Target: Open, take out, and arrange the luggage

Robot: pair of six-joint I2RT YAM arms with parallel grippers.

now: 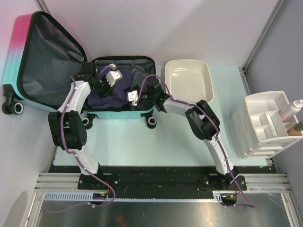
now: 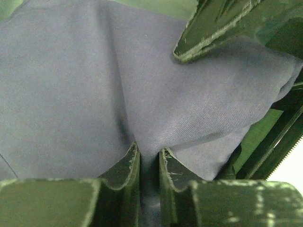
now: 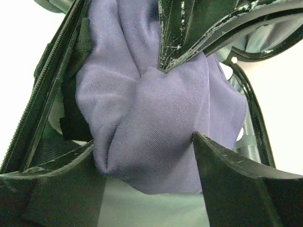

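Observation:
The luggage lies open on the table: its lid (image 1: 47, 56) with grey lining leans up at the far left, and its teal base (image 1: 120, 111) sits in the middle. A dark purple cloth (image 1: 110, 93) is bunched in the base. My left gripper (image 1: 112, 75) is over the cloth, and in the left wrist view it (image 2: 149, 153) is shut on a pinched fold of the cloth (image 2: 94, 71). My right gripper (image 1: 133, 96) is at the cloth's right side. In the right wrist view it (image 3: 144, 142) is open, its jaws standing on either side of a bulge of the cloth (image 3: 142, 104).
A white plastic tub (image 1: 206, 78) stands right of the luggage. A white compartment organiser (image 1: 258, 125) holding bottles (image 1: 291, 109) is at the far right. The black zipper rim (image 3: 42, 94) runs close beside my right gripper. Metal frame posts stand at the back corners.

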